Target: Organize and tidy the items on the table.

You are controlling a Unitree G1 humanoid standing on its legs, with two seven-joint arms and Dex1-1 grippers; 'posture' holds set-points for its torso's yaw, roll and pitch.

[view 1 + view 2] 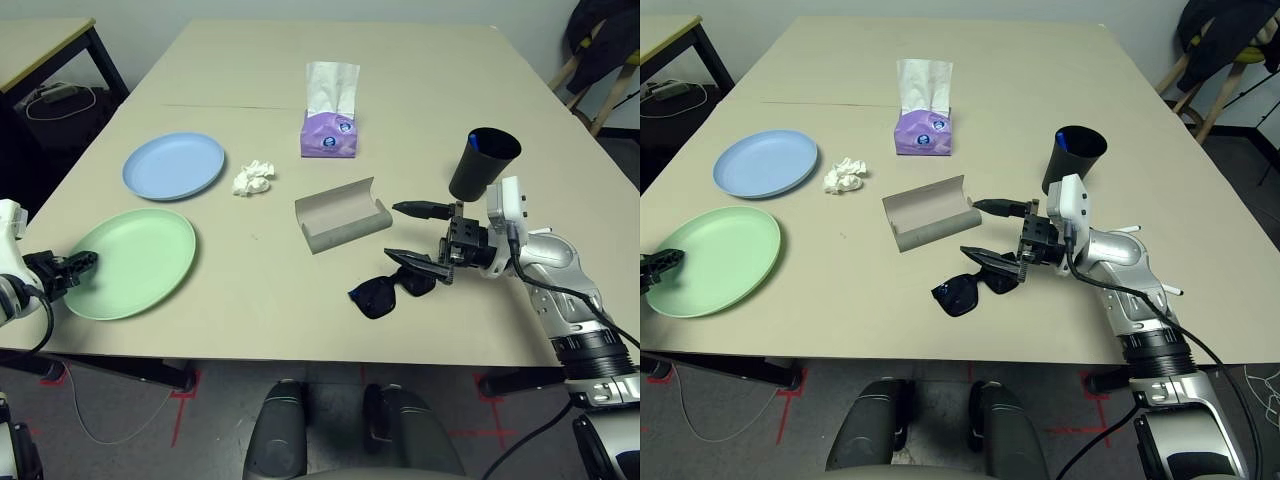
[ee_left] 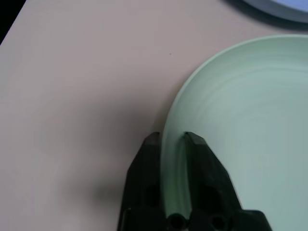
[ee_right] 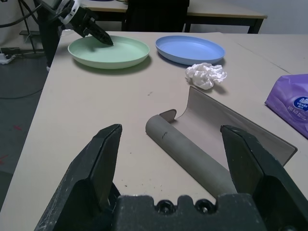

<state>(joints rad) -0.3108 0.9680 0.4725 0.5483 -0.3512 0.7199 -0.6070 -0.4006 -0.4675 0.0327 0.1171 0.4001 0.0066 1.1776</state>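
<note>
My left gripper (image 1: 85, 262) is closing on the near-left rim of the pale green plate (image 1: 130, 262), the rim between its fingers (image 2: 197, 159). Behind that plate lies the blue plate (image 1: 173, 165), with a crumpled white tissue (image 1: 253, 178) to its right. The purple tissue box (image 1: 329, 133) stands further back. The grey glasses case (image 1: 340, 217) lies open mid-table. My right gripper (image 1: 392, 230) hangs open just right of the case and above the black sunglasses (image 1: 385, 293). The black cup (image 1: 483, 163), with a blue-capped pen (image 1: 474, 143) inside, stands behind my right wrist.
The pale beige table (image 1: 250, 60) stretches bare beyond the tissue box. A smaller dark-legged side table (image 1: 40, 40) stands off its far left corner, over cables on the floor. A chair (image 1: 600, 60) stands at the far right.
</note>
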